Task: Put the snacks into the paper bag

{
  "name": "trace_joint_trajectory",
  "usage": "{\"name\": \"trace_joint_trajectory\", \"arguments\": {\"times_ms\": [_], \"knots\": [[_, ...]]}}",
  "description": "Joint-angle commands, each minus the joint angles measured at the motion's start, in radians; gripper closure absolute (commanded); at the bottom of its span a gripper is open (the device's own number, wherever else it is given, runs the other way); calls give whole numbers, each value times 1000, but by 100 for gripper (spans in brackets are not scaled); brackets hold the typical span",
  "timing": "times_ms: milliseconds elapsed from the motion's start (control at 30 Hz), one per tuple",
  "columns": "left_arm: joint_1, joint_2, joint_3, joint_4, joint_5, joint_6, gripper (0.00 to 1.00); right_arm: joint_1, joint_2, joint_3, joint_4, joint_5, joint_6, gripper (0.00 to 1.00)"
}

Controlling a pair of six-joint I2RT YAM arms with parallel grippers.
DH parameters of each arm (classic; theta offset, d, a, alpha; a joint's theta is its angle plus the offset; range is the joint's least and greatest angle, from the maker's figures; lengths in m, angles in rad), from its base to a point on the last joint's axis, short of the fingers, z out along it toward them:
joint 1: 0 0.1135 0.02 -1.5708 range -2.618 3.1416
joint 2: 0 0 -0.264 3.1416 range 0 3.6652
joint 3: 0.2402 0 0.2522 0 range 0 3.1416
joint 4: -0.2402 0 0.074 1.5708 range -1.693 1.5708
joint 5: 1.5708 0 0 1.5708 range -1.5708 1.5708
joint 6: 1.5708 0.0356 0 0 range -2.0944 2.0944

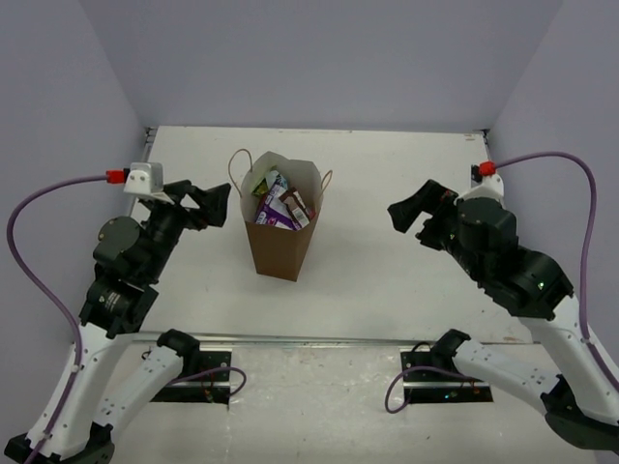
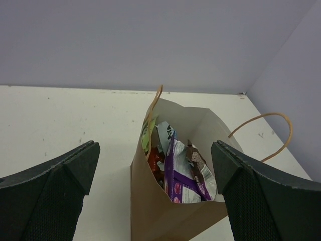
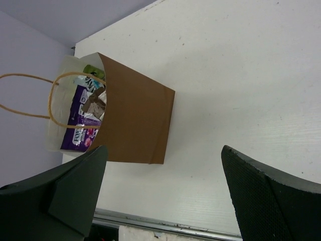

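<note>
Several snacks (image 1: 281, 206) sit packed inside the paper bag (image 1: 279, 249), their tops showing just below its white-lined rim. A purple packet (image 2: 176, 176) lies foremost in the left wrist view. A pale green one (image 2: 146, 134) is pressed against the bag's inner wall, and a red one is tucked low between them. No packet lies loose on the table (image 1: 406, 290).

The bag stands upright, a little left of the table's middle, with its mouth open upward. Its two loop handles (image 2: 268, 131) arch outward past the rim, one on each side, and neither crosses the opening.

Bare tabletop surrounds the bag on every side. A wide strip runs behind it to the back wall (image 1: 319, 58), and another in front reaches the metal rail (image 1: 319, 338) at the near edge.

The left gripper (image 1: 215, 206) hangs just left of the bag at about rim height, near it but not touching. Its jaws are spread wide with nothing between them, and its fingers (image 2: 55, 196) frame the bag in its own camera.

The right gripper (image 1: 406, 218) hangs well to the bag's right across open table. It is likewise spread to full width and empty, its fingers (image 3: 271, 201) clear of everything.
</note>
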Motion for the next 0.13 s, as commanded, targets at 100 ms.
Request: {"name": "trace_joint_trajectory", "arguments": {"times_ms": [100], "knots": [[-4,-23,5,-21,-40,-13,0,-4,7,8,-14,41,-26,1]]}}
